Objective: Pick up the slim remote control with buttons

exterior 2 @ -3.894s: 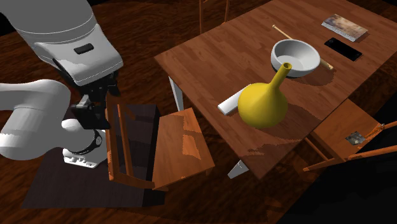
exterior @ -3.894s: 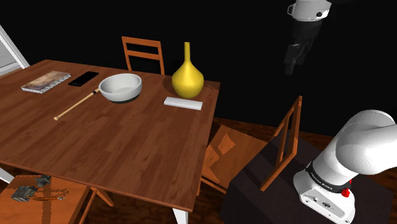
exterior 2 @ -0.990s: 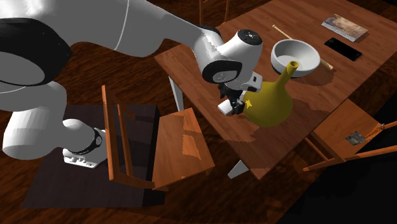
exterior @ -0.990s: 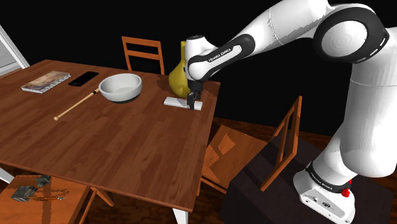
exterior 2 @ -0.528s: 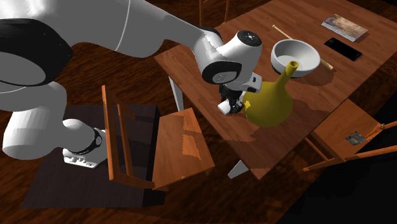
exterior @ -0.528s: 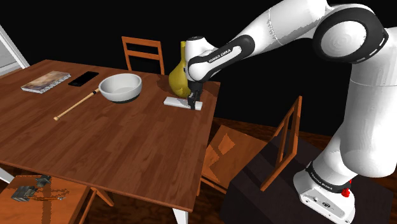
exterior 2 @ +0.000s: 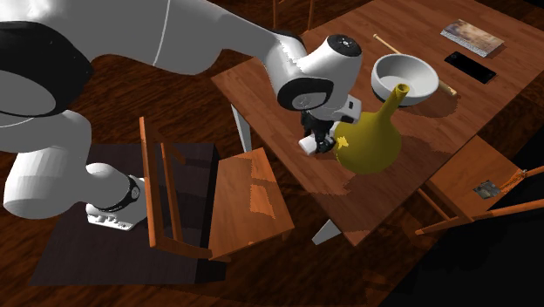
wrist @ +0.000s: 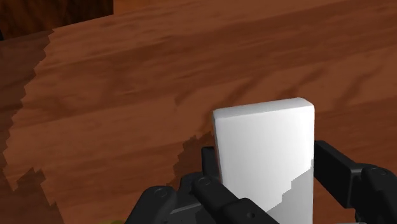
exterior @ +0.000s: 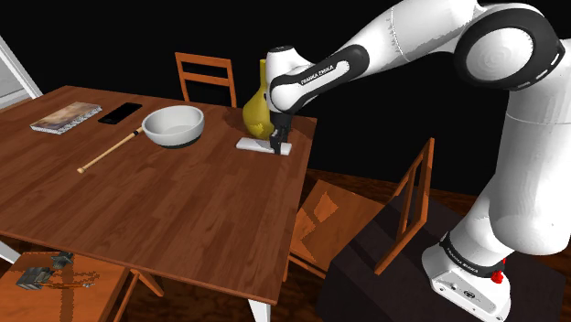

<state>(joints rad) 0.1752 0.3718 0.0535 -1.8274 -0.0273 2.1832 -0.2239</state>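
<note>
Dark wood covers the dining table (exterior: pixel 165 197), with a black area beyond its far edge. At the shoulder view's left lie a book (exterior: pixel 65 117) and a black phone (exterior: pixel 120 112), then a thin wooden stick (exterior: pixel 108 152) pointing toward a pale bowl (exterior: pixel 174 126). Further right stands a yellow vase (exterior: pixel 257 113). Just in front of it, near the table's right edge, is the remote (exterior: pixel 253 144), drawn as a plain white slab with no buttons showing. Whether it rests on the wood or is just clear of it I cannot tell. The gripper (exterior: pixel 280 144) comes down on the remote's right end, and in the wrist view the black fingers (wrist: pixel 335 167) press against both long sides of the slab, clasping it. Right of the table are a wooden chair (exterior: pixel 412 197) and the arm's stand (exterior: pixel 384 284).

The grasp looks made, so the step in hand is the lift. With the hold at one end, the free end may droop or pivot, so a firm squeeze and a slow, straight rise would suit. The vase is close behind, so the path should go up, not back toward it.
</note>
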